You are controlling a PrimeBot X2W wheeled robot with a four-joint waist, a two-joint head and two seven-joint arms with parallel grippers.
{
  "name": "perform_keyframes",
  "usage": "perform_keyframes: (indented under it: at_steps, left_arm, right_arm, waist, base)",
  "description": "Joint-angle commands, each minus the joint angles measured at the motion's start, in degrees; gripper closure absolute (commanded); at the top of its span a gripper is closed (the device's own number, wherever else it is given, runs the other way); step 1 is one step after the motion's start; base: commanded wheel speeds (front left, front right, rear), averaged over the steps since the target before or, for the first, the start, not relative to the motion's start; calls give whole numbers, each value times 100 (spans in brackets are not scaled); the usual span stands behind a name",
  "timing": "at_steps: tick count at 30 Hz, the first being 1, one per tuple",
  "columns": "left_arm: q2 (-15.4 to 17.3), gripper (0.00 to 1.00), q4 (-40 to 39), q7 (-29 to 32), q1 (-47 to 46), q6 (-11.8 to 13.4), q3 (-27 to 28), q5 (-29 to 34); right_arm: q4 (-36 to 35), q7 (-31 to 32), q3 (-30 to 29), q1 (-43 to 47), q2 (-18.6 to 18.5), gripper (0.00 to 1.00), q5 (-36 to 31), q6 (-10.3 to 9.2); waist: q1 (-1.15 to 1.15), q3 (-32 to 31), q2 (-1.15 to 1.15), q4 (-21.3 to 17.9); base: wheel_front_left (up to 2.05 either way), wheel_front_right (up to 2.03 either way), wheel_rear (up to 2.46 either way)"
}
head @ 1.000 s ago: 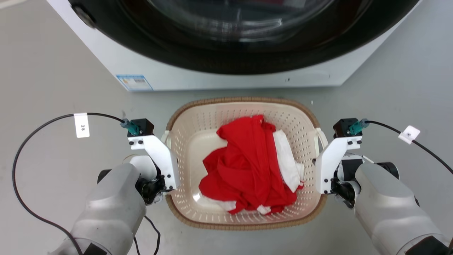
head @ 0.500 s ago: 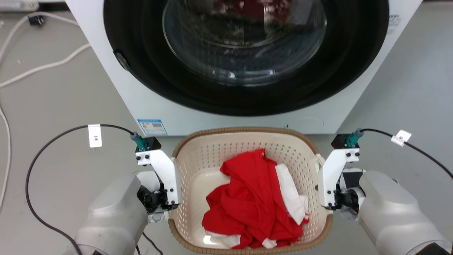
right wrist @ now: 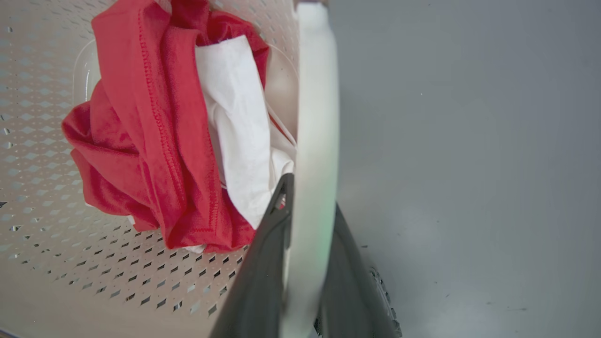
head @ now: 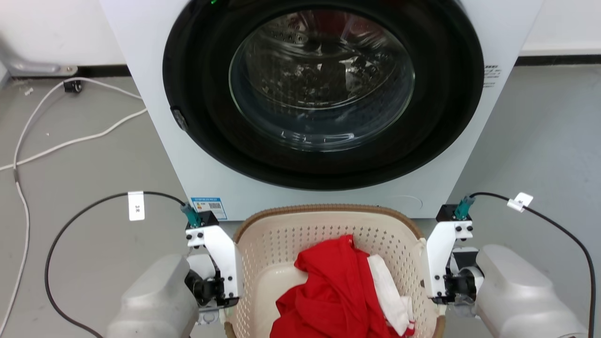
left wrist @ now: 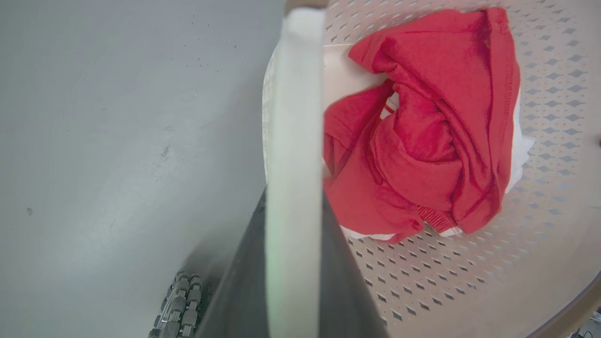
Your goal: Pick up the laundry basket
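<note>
Left claw (left wrist: 293, 195), at 7 o'clock in the head view, is clamped on the left loop handle (left wrist: 293, 94), one dark finger pressed to each side of it. Near it, toward 9 o'clock, is the left tag (head: 136, 212), white, its print too small to read. At 6 o'clock is the one laundry basket (head: 328, 209), cream with a brown rim, directly in front of the one white washer (head: 197, 155) at 12 o'clock. It is lifted off the floor (head: 540, 141). Inside lie one red garment (head: 338, 291) and one white cloth (head: 387, 293), touching. One blue-and-white sticker (head: 209, 205) on the washer, at 7 o'clock from the round door (head: 321, 80), is unreadable. Right claw (right wrist: 310, 192), at 5 o'clock, is likewise clamped on the right loop handle (right wrist: 317, 94). The right tag (head: 520, 202) beside it makes two tags.
</note>
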Motion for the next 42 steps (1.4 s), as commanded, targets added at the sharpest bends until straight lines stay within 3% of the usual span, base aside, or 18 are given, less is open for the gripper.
perform_keyframes:
  at_steps: [1,42]
  left_arm:
    - [-38,100,-41,3,53,-59,-16,-41]
    - [-142,100,-78,-191,323,-60,-315,-358]
  right_arm:
    - [9,43,50,131,41,100,34,18]
    - [77,101,383,168,40,100,308,18]
  waist:
    - [1,-96,0,-29]
    - [1,-217,0,-75]
  base:
    - [0,0,0]
    - [0,0,0]
